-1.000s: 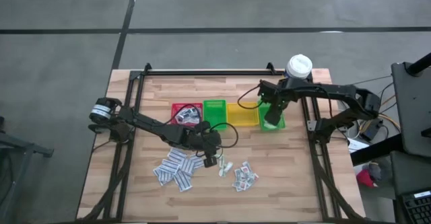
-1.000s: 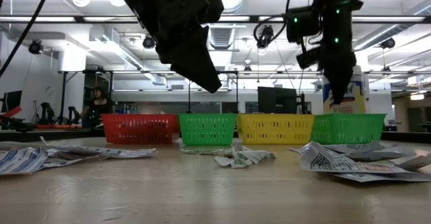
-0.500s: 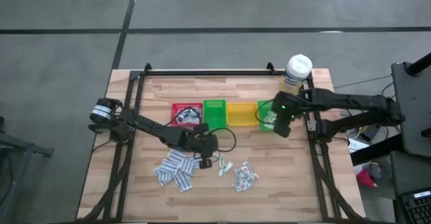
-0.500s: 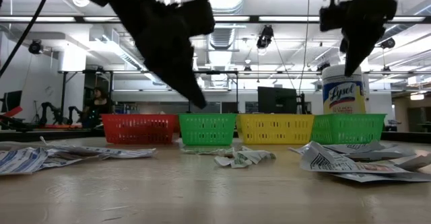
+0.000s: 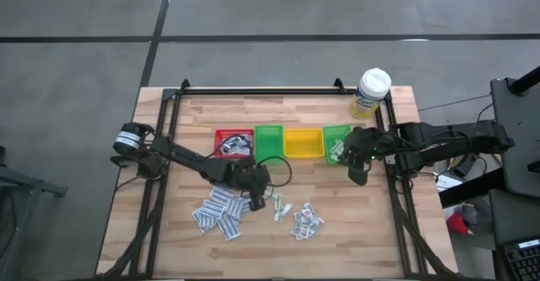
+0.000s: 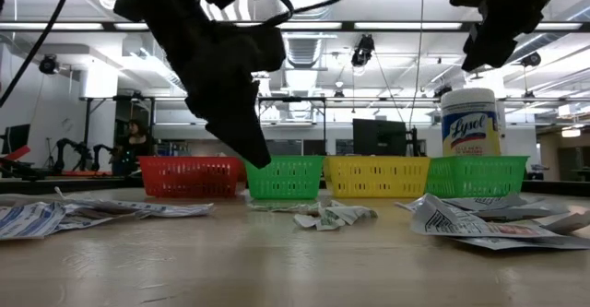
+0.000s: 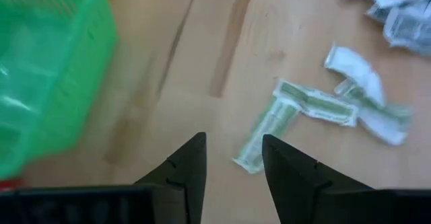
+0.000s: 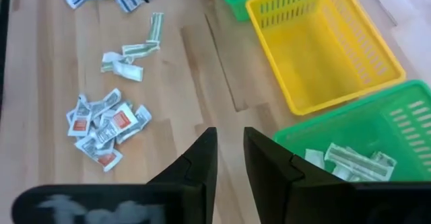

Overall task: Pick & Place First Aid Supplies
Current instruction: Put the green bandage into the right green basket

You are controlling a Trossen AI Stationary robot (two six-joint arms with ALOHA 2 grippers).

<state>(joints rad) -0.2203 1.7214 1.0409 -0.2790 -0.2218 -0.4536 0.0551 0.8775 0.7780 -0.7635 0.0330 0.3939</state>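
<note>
Here the left gripper [image 7: 232,158] is poised low over the table with its fingers parted and nothing between them, a green-striped strip packet [image 7: 266,134] lying on the wood just beyond the fingertips. In the high view this gripper [image 5: 256,198] sits between the row of bins and the loose packets, with the blue-striped pile [image 5: 219,213] beside it on one side and the red-printed squarish pile [image 5: 306,222] further off on the other. A pick is judged to be in hand: the strip has been lined up but is not yet gripped. For the next move, the fingers would need to be lowered astride the strip and closed on that packet alone.

The right gripper [image 8: 228,158] is held above the table near the right-hand green bin [image 8: 411,120], where several packets [image 8: 350,160] already lie. Its fingers are narrowly parted and empty, so a drop appears complete.
</note>
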